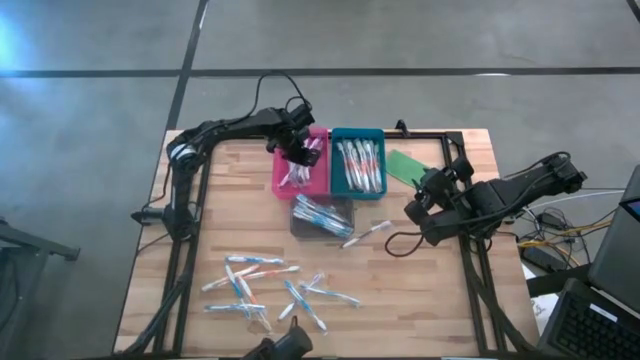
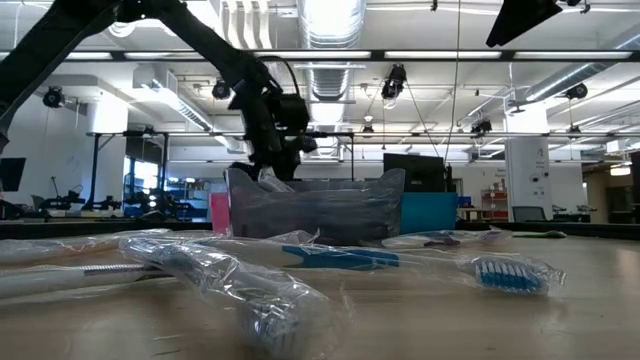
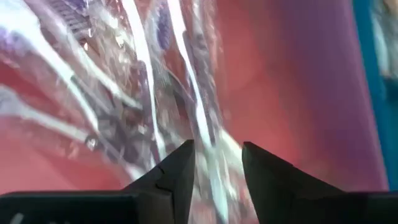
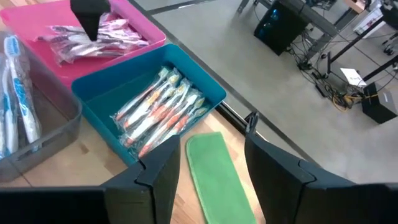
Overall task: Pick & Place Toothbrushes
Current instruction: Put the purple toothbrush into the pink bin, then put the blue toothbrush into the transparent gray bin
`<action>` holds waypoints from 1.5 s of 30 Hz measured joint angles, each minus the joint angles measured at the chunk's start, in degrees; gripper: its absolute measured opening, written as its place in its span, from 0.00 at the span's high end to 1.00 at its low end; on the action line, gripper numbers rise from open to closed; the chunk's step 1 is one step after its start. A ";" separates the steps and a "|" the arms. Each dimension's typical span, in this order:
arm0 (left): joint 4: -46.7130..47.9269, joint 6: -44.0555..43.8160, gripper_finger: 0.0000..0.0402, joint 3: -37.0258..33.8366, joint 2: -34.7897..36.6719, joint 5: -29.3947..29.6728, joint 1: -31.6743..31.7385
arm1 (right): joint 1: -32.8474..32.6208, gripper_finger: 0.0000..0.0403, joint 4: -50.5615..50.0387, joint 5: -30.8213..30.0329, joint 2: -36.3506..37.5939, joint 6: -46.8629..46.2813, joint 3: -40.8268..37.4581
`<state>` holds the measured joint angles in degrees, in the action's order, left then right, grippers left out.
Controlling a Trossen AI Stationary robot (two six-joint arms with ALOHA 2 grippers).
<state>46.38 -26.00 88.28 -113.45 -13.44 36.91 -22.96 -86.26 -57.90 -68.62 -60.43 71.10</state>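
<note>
Wrapped toothbrushes lie sorted in three trays: a pink tray [image 1: 318,170], a teal tray [image 1: 358,165] and a grey tray [image 1: 322,215]. More toothbrushes [image 1: 265,290] lie loose on the near left of the table, and one [image 1: 367,233] lies right of the grey tray. My left gripper [image 1: 297,155] points down into the pink tray, open, just over the wrapped toothbrushes [image 3: 143,81] there. My right gripper [image 1: 422,195] hovers open and empty at the table's right, above the flat green piece [image 4: 211,168]. My left gripper [image 3: 217,165] comes from above, its open fingers standing on either side of a wrapped toothbrush's white handle [image 3: 205,124] that lies on the pile in the pink tray. I cannot tell whether the fingers touch it or its wrapper.
The flat green piece [image 1: 408,165] lies at the far right beside the teal tray. A black cable [image 1: 400,245] loops on the table near my right arm. Bare wood shows on the near right and far left of the table.
</note>
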 joint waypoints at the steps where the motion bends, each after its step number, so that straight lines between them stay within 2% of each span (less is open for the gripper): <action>1: 2.46 0.76 0.65 1.38 0.00 -0.74 0.02 | 0.00 0.58 0.00 0.01 0.00 0.00 -0.03; 5: 14.96 2.84 0.64 8.04 0.00 -3.50 0.00 | 0.01 0.61 0.04 0.01 0.00 -0.01 -0.08; 10: 27.98 3.96 0.65 15.81 0.16 -2.34 -0.62 | 0.00 0.65 0.04 0.03 0.00 0.00 -0.08; 15: 33.80 4.77 0.65 19.30 2.65 3.88 -3.65 | 0.02 0.68 0.02 0.69 0.00 0.01 -0.08; 20: 35.57 5.61 0.65 18.60 7.60 5.85 -7.92 | 0.00 0.71 0.04 1.04 0.00 0.01 -0.10; 27: 35.81 6.39 0.66 12.91 16.17 6.64 -16.42 | 0.02 0.75 0.06 1.16 0.00 -0.01 -0.14; 30: 35.70 6.20 0.66 8.88 20.10 9.21 -21.04 | 0.01 0.77 0.08 1.39 0.00 0.01 -0.16; 34: 34.85 5.96 0.65 2.45 25.14 13.54 -27.49 | 0.00 0.80 0.11 1.43 0.00 0.01 -0.18; 38: 33.10 5.70 0.65 -4.53 29.57 14.24 -32.75 | 0.00 0.84 0.16 1.43 0.00 0.02 -0.18; 45: 25.90 5.34 0.66 -17.95 34.41 14.58 -36.62 | 0.00 0.88 0.93 1.45 0.00 0.01 -0.18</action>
<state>72.28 -20.65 70.33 -79.04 1.13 0.28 -22.96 -85.32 -56.45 -68.62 -60.42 70.91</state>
